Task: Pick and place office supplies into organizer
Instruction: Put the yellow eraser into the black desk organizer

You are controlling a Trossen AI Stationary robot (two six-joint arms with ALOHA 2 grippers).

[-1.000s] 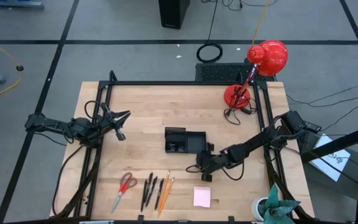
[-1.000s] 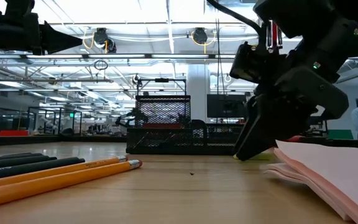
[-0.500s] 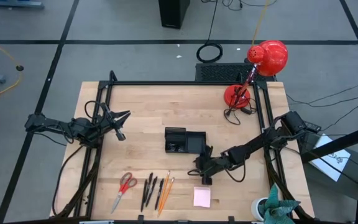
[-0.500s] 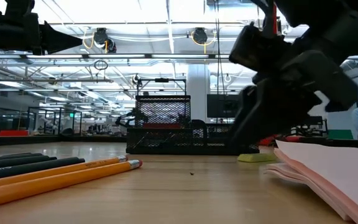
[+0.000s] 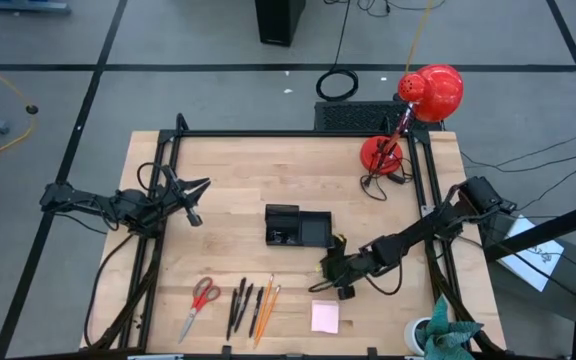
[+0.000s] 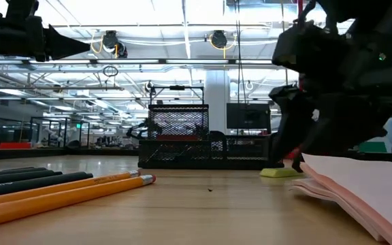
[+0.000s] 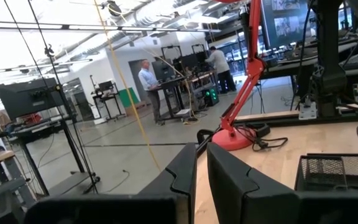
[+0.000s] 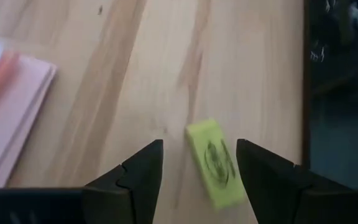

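- Right gripper (image 8: 199, 163) hovers low over the pale wood worktop (image 5: 238, 180), fingers about half open, holding nothing.
- Small yellow-green rectangular eraser (image 8: 212, 163) lies flat on the wood btwn and just ahead of the two dark fingers, tilted to their line, apart from both.
- Pale pink sticky-note pad (image 8: 8, 115) lies off to one side of the right gripper; black mesh desk organizer (image 5: 297, 227) with several compartments sits close on the other side, eraser near its wall.
- Left gripper (image 7: 201, 171) waits raised, well away from the right one, fingers nearly together w/ a thin gap, empty.
- Red-handled scissors (image 5: 200, 305), dark pens (image 5: 239, 305) and orange pencils (image 5: 264, 305) lie in a row well off from the right gripper, to one side of the pad.
- Step, as I judge: lining up to pick the eraser; some small shiny items seen in organizer, though its inside is hard to read.
- Next move prob. needs a slight wrist turn to square the fingers w/ the eraser's long sides, descend to wood, close, then lift over the organizer wall.
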